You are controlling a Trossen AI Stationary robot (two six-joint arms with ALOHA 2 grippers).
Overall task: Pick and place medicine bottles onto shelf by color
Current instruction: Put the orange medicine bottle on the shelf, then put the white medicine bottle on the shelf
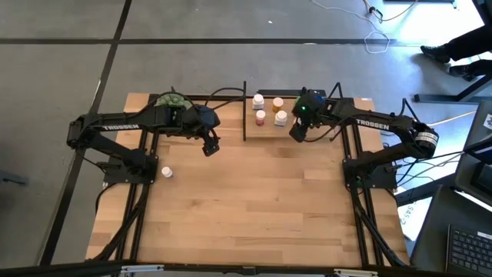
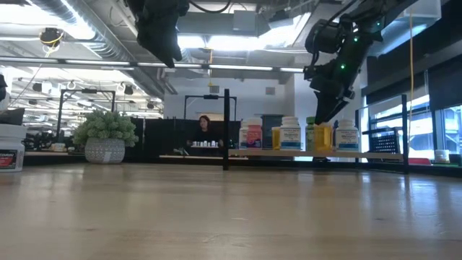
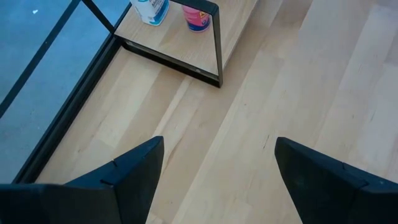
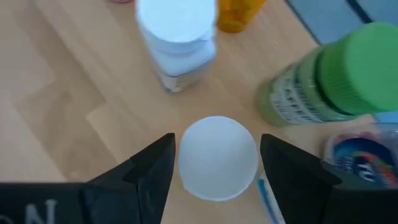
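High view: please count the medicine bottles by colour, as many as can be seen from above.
White bottles: 3, two on the shelf at and, one on the table at
Orange bottle: 1
Pink-red bottle: 1
Total: 5
The right gripper covers part of the shelf, so more may stand under it.

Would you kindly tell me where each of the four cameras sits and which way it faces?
High view: overhead, straight down on the large wooden tabletop; both dark arms show.
Low view: at tabletop height, level across to the light wood, black-framed shelf; both arms enter from above.
Left wrist view: on the left arm, looking past the open left gripper at bare table.
Right wrist view: on the right arm, its right gripper astride a white-capped bottle.
Shared: the left wrist and high views both show the shelf corner.
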